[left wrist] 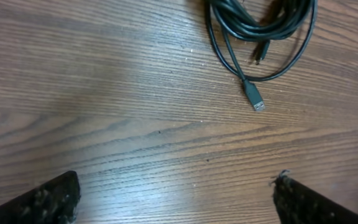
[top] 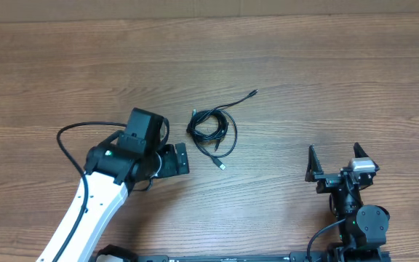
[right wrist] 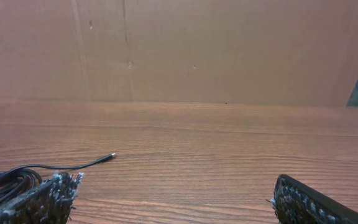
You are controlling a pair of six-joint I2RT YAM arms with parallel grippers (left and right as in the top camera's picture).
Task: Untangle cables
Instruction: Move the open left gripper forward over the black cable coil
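Approach step: my left gripper (top: 182, 159) is open & empty, just left of the coiled cables (top: 193, 129) mid-table; right gripper (top: 333, 166) open too, well apart. Nxt: pinch near plug (top: 222, 167), ease strand out.

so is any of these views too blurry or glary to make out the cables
Overhead: evenly lit and sharp, the cables clear against the table. Left wrist: a pale sheen left of centre, coil crisp, own fingers dark and soft. Right wrist: near fingers blurred, cables partly behind one.
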